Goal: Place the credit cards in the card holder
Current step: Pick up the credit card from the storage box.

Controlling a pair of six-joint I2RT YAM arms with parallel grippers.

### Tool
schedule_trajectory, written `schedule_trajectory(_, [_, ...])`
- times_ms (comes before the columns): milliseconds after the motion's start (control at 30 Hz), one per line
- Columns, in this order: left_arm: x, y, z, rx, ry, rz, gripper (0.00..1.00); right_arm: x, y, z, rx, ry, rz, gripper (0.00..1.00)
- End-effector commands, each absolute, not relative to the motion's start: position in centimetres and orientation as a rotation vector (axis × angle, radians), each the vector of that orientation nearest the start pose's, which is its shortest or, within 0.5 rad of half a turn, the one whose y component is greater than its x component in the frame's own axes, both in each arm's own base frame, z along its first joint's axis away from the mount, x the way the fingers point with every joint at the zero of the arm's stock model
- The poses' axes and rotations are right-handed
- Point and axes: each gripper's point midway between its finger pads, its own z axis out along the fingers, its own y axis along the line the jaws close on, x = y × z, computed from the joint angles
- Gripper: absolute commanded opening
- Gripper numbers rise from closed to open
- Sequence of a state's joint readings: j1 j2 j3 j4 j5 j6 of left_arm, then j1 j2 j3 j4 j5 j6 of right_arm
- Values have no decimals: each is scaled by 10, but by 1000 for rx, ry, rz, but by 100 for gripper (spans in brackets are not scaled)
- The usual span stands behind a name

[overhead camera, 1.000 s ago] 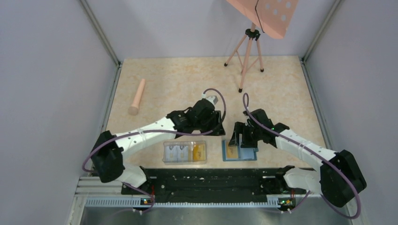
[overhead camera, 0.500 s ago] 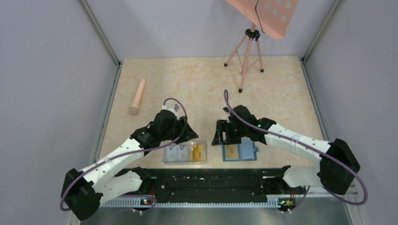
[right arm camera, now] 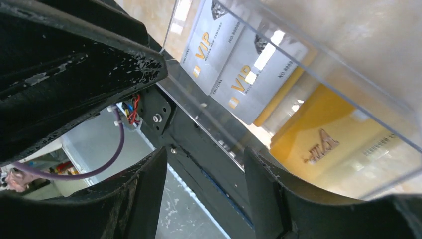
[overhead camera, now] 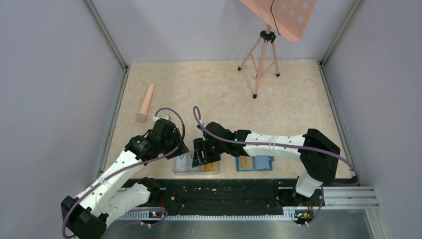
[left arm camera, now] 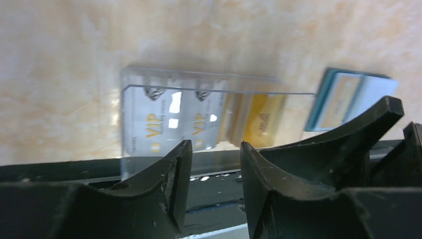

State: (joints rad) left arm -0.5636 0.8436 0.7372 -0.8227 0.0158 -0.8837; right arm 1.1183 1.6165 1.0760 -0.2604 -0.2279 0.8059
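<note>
a: where are the credit cards point(right arm camera: 239, 59)?
b: most lie inside the clear box point(overhead camera: 195, 163), lower middle of the top view, by the lower edge of the surface point(overhead camera: 209, 89). pale ones sit left, yellow ones right, overlapping.
a: and the card holder point(overhead camera: 255, 163)?
b: it lies flat and open, just right of the box and not touching it. a yellow card point(overhead camera: 244, 162) seems to sit on its left half. cannot tell whether it is seated in a pocket.
a: grippers?
b: the right gripper point(right arm camera: 205, 164) reaches across and hangs over the box, fingers apart, nothing between them. the left gripper point(left arm camera: 215, 149) hovers at the box's left end, fingers also apart, empty.
a: why both there?
b: judgement: the right arm is lined up to pick the next card. the holder lies toward that arm's base, so the carry is short. the left is likely placed to steady the box, which looks light and may slide.
a: risk?
b: the cards are thin and stacked, so two may lift together, or the box wall may block a finger.
</note>
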Motion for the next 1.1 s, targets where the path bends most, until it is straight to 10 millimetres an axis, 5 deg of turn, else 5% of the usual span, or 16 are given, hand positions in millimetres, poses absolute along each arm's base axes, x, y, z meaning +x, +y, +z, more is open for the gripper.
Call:
schedule_trajectory(0, [156,-119,114,-337,2699,-332,46,120,443,120,-510,2573,1154,56])
schedule_trajectory(200, [150,-120,96,-302,2804,-276,42,118,456,96,-482,2622,1151,50])
schedule_trajectory(367, [155,-115,103,-312,2764,-245,42,121,461,85,-434,2626,1168,49])
schedule_trajectory(700, [162,-66,125,-511,2585,20,45,125,478,60,-393,2699,1135,40])
schedule_trajectory(1067, [165,-77,108,-503,2664,-14,44,126,497,54,-418,2720,1168,28])
